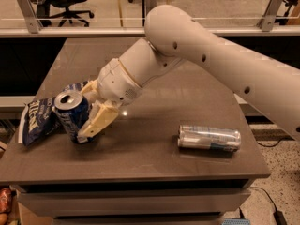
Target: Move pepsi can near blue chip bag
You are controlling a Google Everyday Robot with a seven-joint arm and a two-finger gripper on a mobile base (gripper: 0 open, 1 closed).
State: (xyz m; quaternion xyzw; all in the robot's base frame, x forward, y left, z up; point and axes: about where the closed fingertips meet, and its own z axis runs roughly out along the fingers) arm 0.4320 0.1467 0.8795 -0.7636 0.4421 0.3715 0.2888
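Note:
The pepsi can, dark blue with a silver top, stands tilted at the left side of the table. Its left side touches the blue chip bag, a wrinkled dark blue bag with white lettering lying at the table's left edge. My gripper is opening at the can. One cream finger runs down the can's right front, and the other finger sits behind it. The white arm reaches in from the upper right.
A slim silver-and-pale-blue can lies on its side at the right front of the dark table. A railing and office chairs stand behind the table. The table's front edge runs just below the can.

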